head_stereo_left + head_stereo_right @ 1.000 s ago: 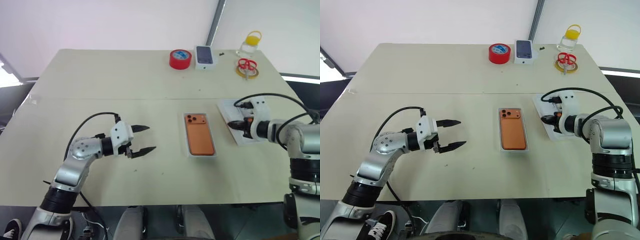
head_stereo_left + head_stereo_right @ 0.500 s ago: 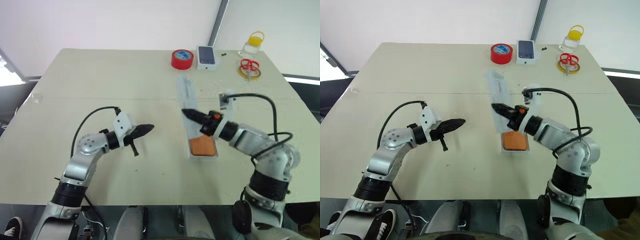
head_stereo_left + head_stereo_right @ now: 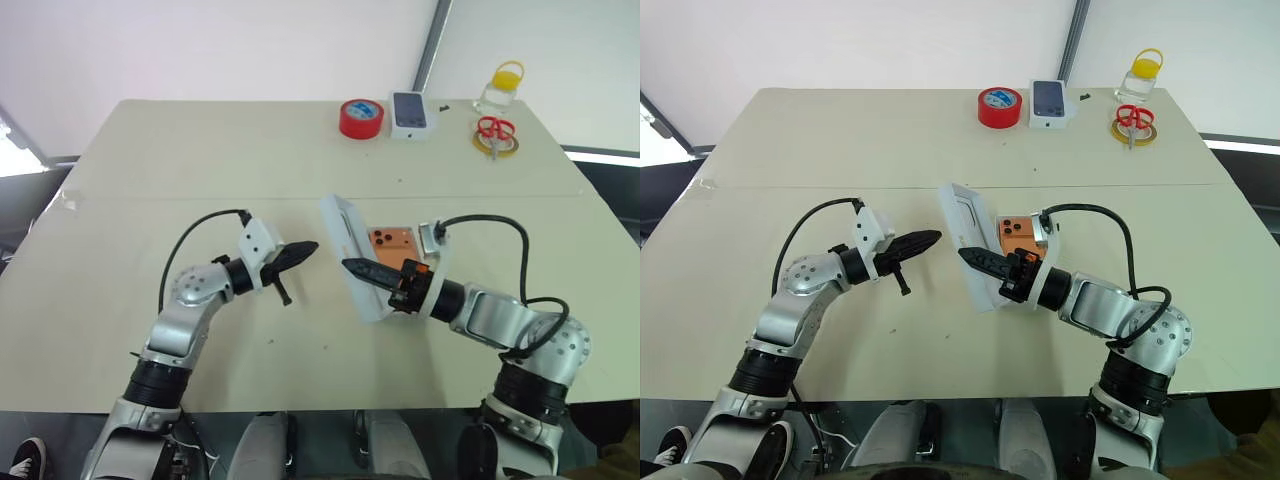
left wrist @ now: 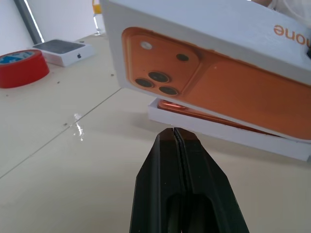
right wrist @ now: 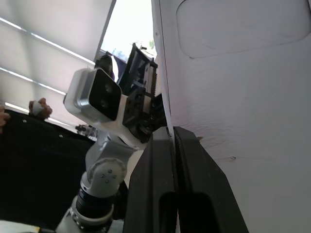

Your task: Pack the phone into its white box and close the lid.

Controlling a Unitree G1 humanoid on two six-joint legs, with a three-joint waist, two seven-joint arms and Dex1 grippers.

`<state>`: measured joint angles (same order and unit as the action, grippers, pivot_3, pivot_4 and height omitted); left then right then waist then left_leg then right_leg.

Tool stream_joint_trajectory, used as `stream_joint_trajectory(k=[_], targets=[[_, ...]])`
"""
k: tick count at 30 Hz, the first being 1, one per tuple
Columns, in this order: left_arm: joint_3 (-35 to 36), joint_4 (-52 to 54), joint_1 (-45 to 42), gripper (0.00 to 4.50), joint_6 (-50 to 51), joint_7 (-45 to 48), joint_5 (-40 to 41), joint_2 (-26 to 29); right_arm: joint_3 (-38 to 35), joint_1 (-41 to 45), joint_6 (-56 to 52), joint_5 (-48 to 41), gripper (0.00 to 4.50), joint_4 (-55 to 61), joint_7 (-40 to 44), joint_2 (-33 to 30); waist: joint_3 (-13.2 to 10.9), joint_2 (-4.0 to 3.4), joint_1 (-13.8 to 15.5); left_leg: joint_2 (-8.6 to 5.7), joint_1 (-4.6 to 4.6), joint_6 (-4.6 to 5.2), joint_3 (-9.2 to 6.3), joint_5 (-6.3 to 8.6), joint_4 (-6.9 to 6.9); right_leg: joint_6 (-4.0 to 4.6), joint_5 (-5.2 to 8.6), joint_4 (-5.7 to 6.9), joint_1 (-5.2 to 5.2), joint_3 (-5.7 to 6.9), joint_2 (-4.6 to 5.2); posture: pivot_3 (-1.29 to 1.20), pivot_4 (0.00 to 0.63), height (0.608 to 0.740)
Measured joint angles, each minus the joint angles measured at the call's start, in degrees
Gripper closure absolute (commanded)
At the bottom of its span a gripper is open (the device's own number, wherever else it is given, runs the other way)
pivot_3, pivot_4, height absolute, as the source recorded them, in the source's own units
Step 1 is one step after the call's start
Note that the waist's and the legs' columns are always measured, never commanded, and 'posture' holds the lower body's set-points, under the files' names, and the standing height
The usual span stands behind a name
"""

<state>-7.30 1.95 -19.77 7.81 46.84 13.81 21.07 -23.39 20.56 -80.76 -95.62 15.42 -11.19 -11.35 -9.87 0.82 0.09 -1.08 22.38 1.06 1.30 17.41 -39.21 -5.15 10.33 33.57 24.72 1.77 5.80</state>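
Note:
The white lid (image 3: 348, 250) hangs tilted on edge over the left side of the white box (image 4: 228, 134). My right gripper (image 3: 350, 266) is shut on the lid's rim, and its wrist view faces the lid's inner side (image 5: 233, 73). The orange phone (image 3: 390, 242) lies in the box, camera lenses at the far end, with its near part hidden behind the lid and my right hand. My left gripper (image 3: 303, 249) is shut on nothing and points at the lid's printed outer face (image 4: 194, 73) from just left of it, without touching.
At the table's far edge stand a red tape roll (image 3: 361, 117), a small dark-topped white box (image 3: 411, 112), red scissors on a yellow ring (image 3: 494, 133) and a yellow-capped bottle (image 3: 500, 90). Bare tabletop lies left of my left arm.
My right gripper lifted the lid from the table right of the box, then carried it left over the box, turning it on edge. My left gripper shut and edged toward the lid.

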Motion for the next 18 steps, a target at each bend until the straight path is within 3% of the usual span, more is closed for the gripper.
stream_joint_trajectory(k=[5, 9, 12, 15, 18], targets=[[-0.37, 0.51, 0.36, 4.49, 0.1, -0.66, -0.02, -0.3, 6.91, 0.0, 12.04, -11.24, 4.5, -0.86, -8.09, -5.48, -0.01, 0.0, -0.7, 0.04, 0.01, 0.01, -0.01, 0.0, 0.02, -0.03, 0.01, -0.05, -0.02, -0.01, -0.09, 0.0, 0.15, 0.74], [-0.43, 0.53, 0.81, 4.49, 0.23, -0.81, 0.02, -0.65, 8.31, 3.1, 20.5, -15.18, 4.5, -0.65, -10.04, -5.32, -0.01, 0.01, -0.79, 0.13, 0.02, 0.01, -0.01, 0.0, 0.02, -0.04, 0.0, -0.08, -0.01, -0.02, -0.19, 0.0, 0.15, 0.74], [-0.43, 0.55, 1.02, 4.49, 0.28, -0.83, 0.08, -0.85, 12.01, -0.13, 20.23, -15.9, 4.5, -0.31, -9.89, -10.44, 0.02, 0.06, -0.33, 0.15, 0.04, 0.05, -0.08, 0.03, 0.06, -0.04, 0.02, -0.15, -0.06, 0.04, -0.2, 0.0, 0.15, 0.74], [-0.41, 0.55, 1.03, 4.49, 0.26, -0.84, 0.07, -0.88, 15.59, -5.81, 20.32, -15.92, 4.5, -0.91, -9.25, -11.34, -0.02, -0.01, -0.51, 0.13, 0.08, 0.07, 0.05, 0.04, 0.05, -0.03, 0.02, -0.23, -0.03, -0.06, -0.15, 0.0, 0.15, 0.74], [-0.44, 0.55, 1.0, 4.49, 0.18, -0.75, 0.08, -0.99, 16.3, -5.86, 21.54, -16.01, 4.5, -0.47, -8.17, -12.44, 0.0, 0.02, -0.7, 0.16, 0.03, 0.07, 0.11, 0.04, 0.01, 0.16, 0.12, -0.29, -0.06, -0.1, -0.14, 0.0, 0.15, 0.74]])
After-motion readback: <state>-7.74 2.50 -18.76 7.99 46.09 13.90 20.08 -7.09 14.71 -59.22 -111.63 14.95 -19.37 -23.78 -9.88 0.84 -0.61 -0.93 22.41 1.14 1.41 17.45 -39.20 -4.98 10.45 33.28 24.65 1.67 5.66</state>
